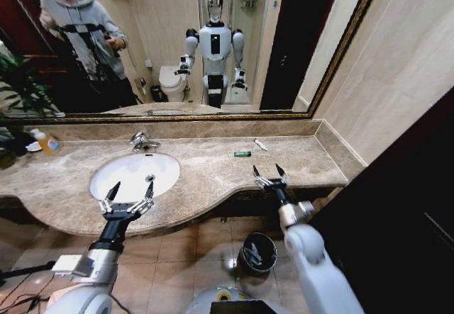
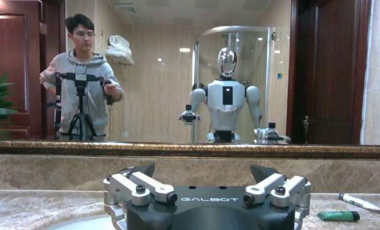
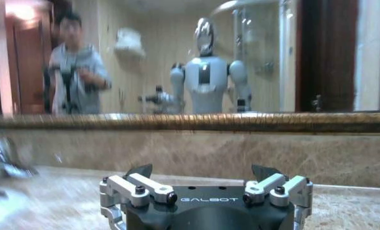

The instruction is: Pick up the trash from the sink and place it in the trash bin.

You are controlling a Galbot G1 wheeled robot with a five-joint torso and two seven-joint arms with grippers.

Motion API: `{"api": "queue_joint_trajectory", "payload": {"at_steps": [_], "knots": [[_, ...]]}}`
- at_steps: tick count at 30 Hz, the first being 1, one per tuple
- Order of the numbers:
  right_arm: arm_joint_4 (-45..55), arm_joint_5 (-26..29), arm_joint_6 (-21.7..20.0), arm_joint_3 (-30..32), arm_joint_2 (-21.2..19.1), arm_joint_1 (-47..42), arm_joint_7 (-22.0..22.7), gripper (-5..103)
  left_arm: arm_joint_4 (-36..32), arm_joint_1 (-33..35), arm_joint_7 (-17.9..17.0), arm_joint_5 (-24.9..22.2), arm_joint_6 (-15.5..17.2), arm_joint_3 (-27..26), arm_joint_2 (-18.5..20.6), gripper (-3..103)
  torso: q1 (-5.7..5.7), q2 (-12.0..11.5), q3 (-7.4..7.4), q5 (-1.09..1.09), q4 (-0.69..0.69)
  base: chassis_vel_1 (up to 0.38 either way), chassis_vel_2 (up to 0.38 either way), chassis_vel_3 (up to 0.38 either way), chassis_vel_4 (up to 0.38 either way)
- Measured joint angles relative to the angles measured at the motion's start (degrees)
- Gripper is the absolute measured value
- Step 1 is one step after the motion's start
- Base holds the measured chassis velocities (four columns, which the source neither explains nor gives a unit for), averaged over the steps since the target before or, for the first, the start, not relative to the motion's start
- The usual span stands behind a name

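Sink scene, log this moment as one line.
left claw: open, at sink front edge | right claw: open, over counter edge | green tube, white packet: on counter | bin: on floor

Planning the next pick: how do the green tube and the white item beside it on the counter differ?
The green tube is short, stubby and dark green; the white item is thinner, longer and pale. The green tube lies nearer the counter's front edge, the white item nearer the mirror wall. Both lie flat on the brown counter, outside the sink, untouched.
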Motion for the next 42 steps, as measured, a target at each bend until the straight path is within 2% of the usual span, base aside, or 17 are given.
{"api": "queue_joint_trajectory", "payload": {"at_steps": [1,5,7,8,10,11,14,16,18,21,24,27,39,41,42], "knots": [[-3.4,0.39,-1.43,-1.46,-1.21,3.67,0.2,100,0.01,0.0,0.0,0.0,0.0,0.0,0.0,100,0.0,0.0,0.0,0.0,0.0,0.0,0.0,0.0,0.0],[-10.55,0.98,-1.93,-4.75,-2.5,10.2,-0.66,100,0.0,0.0,0.0,0.0,0.0,0.0,0.0,100,0.0,0.0,0.0,-0.01,0.0,0.0,0.0,0.0,0.0],[-17.84,3.66,-1.41,-7.8,-3.48,16.77,-4.69,100,0.0,0.0,0.0,0.0,0.0,-0.01,0.0,100,0.0,0.0,0.0,0.0,0.0,0.0,0.0,0.0,0.0],[-17.84,3.66,-1.41,-7.8,-3.48,16.77,-4.69,100,0.0,0.0,0.0,0.0,0.0,-0.01,0.0,100,0.0,0.0,0.0,0.0,0.0,0.0,0.0,0.0,0.0],[-24.15,5.5,-0.58,-10.31,-3.95,22.68,-9.06,100,0.0,0.0,0.0,0.0,0.0,0.0,0.0,100,0.0,0.0,0.0,0.0,0.01,0.0,0.0,0.0,0.0],[-24.15,5.5,-0.58,-10.31,-3.95,22.68,-9.06,100,0.0,0.0,0.0,0.0,0.0,0.0,0.0,100,0.0,0.0,0.0,0.0,0.01,0.0,0.0,0.0,0.0],[-30.89,5.05,0.94,-13.06,-4.08,28.81,-12.92,100,0.0,0.0,0.0,0.0,0.0,0.0,0.0,100,0.0,0.0,0.0,-0.01,0.01,0.0,0.0,0.0,0.0],[-33.91,3.12,1.51,-13.96,-4.02,31.15,-15.86,100,0.0,0.0,0.0,0.01,0.0,-0.01,0.0,100,0.0,0.0,0.0,-0.01,0.0,0.0,0.0,0.0,0.0],[-34.69,2.72,1.61,-14.14,-3.97,31.65,-16.74,100,0.0,-0.01,0.0,0.0,0.0,0.0,0.0,100,0.0,0.0,-0.01,-0.01,0.0,0.0,0.0,0.0,0.0],[-38.59,1.01,1.68,-14.48,-3.69,33.39,-21.53,100,0.0,0.0,0.0,0.0,0.0,0.0,0.0,100,-0.01,0.0,-0.01,0.0,0.0,0.0,0.0,0.0,0.0],[-39.94,0.48,0.84,-14.85,-3.85,33.99,-23.69,100,0.0,0.0,0.0,0.0,0.0,0.0,0.0,100,0.0,0.0,-0.01,-0.01,-0.01,0.0,0.0,0.0,0.0],[-40.95,0.99,-0.32,-15.65,-3.99,34.79,-24.6,100,0.0,0.0,0.0,0.0,0.0,0.0,0.0,100,-0.01,0.0,-0.01,-0.01,-0.01,0.0,0.0,0.0,0.0],[-45.04,2.53,-3.05,-18.94,-4.47,38.71,-21.94,100,0.0,0.0,0.0,0.0,0.0,0.0,0.0,100,-0.01,0.01,-0.01,-0.01,0.0,0.0,0.0,0.0,0.0],[-44.74,2.62,-3.76,-18.8,-5.25,38.11,-21.37,90,0.0,0.0,0.0,0.0,0.0,0.0,-0.01,100,-0.01,0.01,-0.01,-0.01,-0.01,0.0,0.0,0.0,0.0],[-44.74,2.62,-3.76,-18.8,-5.25,38.11,-21.37,90,0.0,0.0,0.0,0.0,0.0,0.0,-0.01,100,-0.01,0.01,-0.01,-0.01,-0.01,0.0,0.0,0.0,0.0]]}}
